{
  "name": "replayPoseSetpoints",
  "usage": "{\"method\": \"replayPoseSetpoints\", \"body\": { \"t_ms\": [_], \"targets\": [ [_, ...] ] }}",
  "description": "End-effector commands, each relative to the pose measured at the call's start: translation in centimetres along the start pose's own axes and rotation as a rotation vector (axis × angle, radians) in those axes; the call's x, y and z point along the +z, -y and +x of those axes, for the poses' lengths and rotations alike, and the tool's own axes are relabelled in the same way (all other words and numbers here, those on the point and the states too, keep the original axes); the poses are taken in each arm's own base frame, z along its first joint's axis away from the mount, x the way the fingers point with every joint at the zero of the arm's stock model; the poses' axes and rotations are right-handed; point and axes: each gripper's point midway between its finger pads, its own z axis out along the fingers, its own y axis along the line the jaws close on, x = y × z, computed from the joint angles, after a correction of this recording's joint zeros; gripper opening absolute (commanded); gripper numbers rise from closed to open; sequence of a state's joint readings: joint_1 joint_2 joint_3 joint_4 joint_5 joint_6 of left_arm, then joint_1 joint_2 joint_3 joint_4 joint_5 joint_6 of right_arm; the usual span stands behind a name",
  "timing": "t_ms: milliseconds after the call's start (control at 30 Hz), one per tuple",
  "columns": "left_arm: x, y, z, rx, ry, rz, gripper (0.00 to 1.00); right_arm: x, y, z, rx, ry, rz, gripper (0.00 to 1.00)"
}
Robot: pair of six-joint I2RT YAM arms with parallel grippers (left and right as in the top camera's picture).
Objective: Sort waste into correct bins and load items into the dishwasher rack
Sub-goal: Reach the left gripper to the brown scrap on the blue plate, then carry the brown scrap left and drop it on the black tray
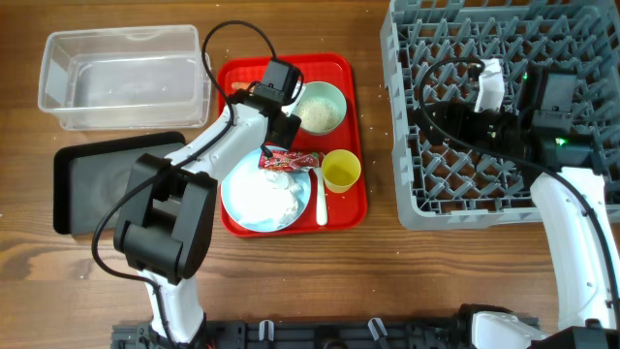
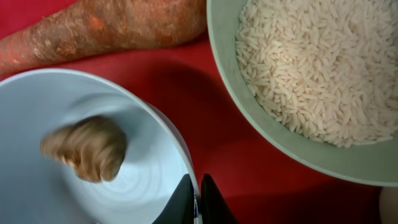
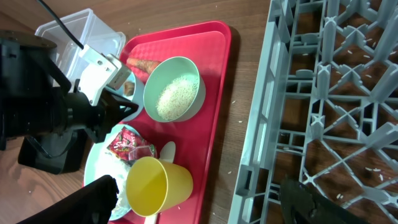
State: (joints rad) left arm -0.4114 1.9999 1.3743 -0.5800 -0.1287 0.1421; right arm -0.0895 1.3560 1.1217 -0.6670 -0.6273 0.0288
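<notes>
My left gripper (image 2: 196, 200) is shut on the rim of the small pale-blue bowl (image 2: 37, 106), which holds the brown food lump (image 2: 84, 148). In the overhead view this gripper (image 1: 276, 121) covers that bowl on the red tray. The orange carrot (image 2: 99, 28) lies just beyond it. The mint bowl (image 1: 320, 107) holds white rice grains (image 2: 317, 68). The pale-blue plate (image 1: 242, 199) carries the crumpled napkin (image 1: 276, 189) and red wrapper (image 1: 288, 160). The yellow cup (image 1: 341, 172) and white spoon (image 1: 321, 202) lie beside it. My right gripper (image 3: 205, 199) is open and empty over the left edge of the grey rack (image 1: 504, 184).
The clear tub (image 1: 124, 78) stands at the back left and the black tray (image 1: 97, 179) in front of it, both left of the red tray (image 1: 354, 208). Bare wood separates the red tray from the rack. A few rice grains lie on the table (image 3: 233, 102).
</notes>
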Motion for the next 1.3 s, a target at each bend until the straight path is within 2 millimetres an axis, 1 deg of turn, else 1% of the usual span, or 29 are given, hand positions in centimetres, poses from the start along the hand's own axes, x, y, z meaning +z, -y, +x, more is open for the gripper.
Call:
{"method": "replayPoseSetpoints", "body": {
  "t_ms": [0, 67, 133, 200, 233, 300, 367, 400, 467, 533, 600, 667, 767, 900, 1067, 1200, 1267],
  "targets": [
    [0.1, -0.3, -0.3, -0.061, 0.001, -0.009, 0.04, -0.1, -0.1, -0.5, -0.01, 0.008, 0.007, 0.85],
    [-0.6, -0.4, -0.8, -0.096, 0.02, -0.01, 0.04, -0.1, -0.1, -0.5, -0.009, 0.008, 0.007, 0.85],
    [-1.8, -1.0, -1.7, -0.144, 0.051, -0.024, 0.04, -0.1, -0.1, -0.5, -0.009, 0.008, 0.007, 0.85],
    [-4.0, -1.5, -3.1, -0.194, 0.102, -0.028, 0.04, -0.1, -0.1, -0.5, -0.009, 0.008, 0.007, 0.85],
    [-4.8, -1.7, -3.5, -0.205, 0.116, -0.028, 0.04, -0.1, -0.1, -0.5, -0.009, 0.008, 0.007, 0.84],
    [-7.5, -2.5, -4.6, -0.255, 0.156, -0.026, 0.04, -0.1, -0.1, -0.5, -0.01, 0.008, 0.007, 0.85],
    [-10.3, -3.3, -5.3, -0.303, 0.185, -0.022, 0.04, -0.1, -0.1, -0.5, -0.009, 0.008, 0.007, 0.85],
    [-12.1, -3.8, -5.4, -0.334, 0.197, -0.012, 0.04, -0.1, -0.1, -0.5, -0.01, 0.009, 0.007, 0.85],
    [-14.7, -4.2, -5.1, -0.384, 0.21, 0.017, 0.04, -0.1, -0.1, -0.5, -0.01, 0.009, 0.007, 0.85],
    [-16.8, -4.6, -4.3, -0.44, 0.211, 0.048, 0.04, -0.1, -0.1, -0.5, -0.01, 0.009, 0.007, 0.85],
    [-18.9, -4.9, -2.7, -0.516, 0.187, 0.109, 0.04, -0.1, -0.1, -0.5, -0.01, 0.009, 0.007, 0.85],
    [-20.5, -5.0, -0.8, -0.572, 0.143, 0.214, 0.04, -0.1, -0.1, -0.5, -0.01, 0.009, 0.007, 0.85],
    [-21.6, -6.6, 2.0, -0.661, 0.075, 0.3, 0.04, -0.1, -0.1, -0.5, -0.01, 0.009, 0.007, 0.85],
    [-21.6, -9.4, 5.2, -0.749, 0.009, 0.36, 0.04, -0.1, -0.1, -0.5, -0.01, 0.009, 0.007, 0.85],
    [-21.0, -11.7, 7.6, -0.825, 0.025, 0.485, 0.04, -0.1, -0.1, -0.5, -0.009, 0.009, 0.007, 0.85],
    [-20.3, -13.6, 9.0, -0.912, 0.122, 0.631, 0.04, -0.1, -0.1, -0.5, -0.009, 0.009, 0.006, 0.85],
    [-19.7, -14.9, 9.9, -0.985, 0.192, 0.702, 0.04, -0.1, -0.1, -0.5, -0.008, 0.008, 0.006, 0.84]
  ]
}}
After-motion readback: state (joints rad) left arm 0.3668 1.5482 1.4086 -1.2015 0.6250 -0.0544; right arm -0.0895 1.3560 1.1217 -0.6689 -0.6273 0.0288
